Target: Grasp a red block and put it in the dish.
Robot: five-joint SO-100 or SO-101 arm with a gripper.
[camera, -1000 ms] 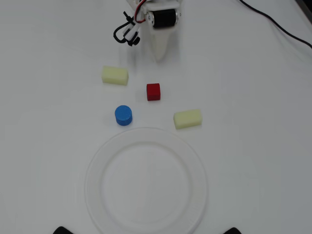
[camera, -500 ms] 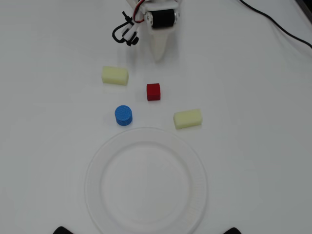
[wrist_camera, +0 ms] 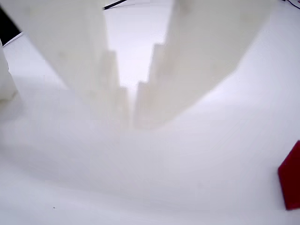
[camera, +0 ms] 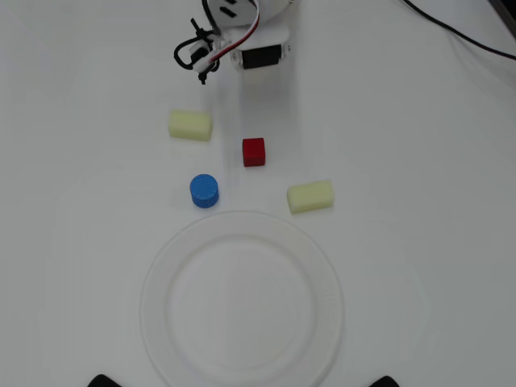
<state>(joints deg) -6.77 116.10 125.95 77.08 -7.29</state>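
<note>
Across the white bench (camera: pixel 419 201), the largest thing is the dish (camera: pixel 153 274), a round white plate with a ribbed rim, lying flat in the lower middle of the overhead view with nothing on it. At the top edge of that view sits the arm (camera: pixel 260 55), white-bodied with a black motor block and a loop of red, white and black wires beside it; a black cable (camera: pixel 459 32) runs off toward the upper right corner.

In the wrist view the gripper (wrist_camera: pixel 131 119) fills the upper half as two pale, blurred fingers (wrist_camera: pixel 201 56) pointing down at the bench. Their tips stand almost together, only a narrow slit showing between them, and nothing is held there.

Two pale yellow foam blocks come next: one (camera: pixel 190 125) up and to the left in the overhead view, the other (camera: pixel 310 196) lower and to the right, just above the dish's rim.

A blue cylinder (camera: pixel 204 191) stands upright near the dish's upper left rim.

The red block (camera: pixel 253 151) rests on the bench between the two foam blocks, apart from all of them and well clear of the dish. In the wrist view it shows only as a red sliver at the right edge, off to the side of the fingertips.
</note>
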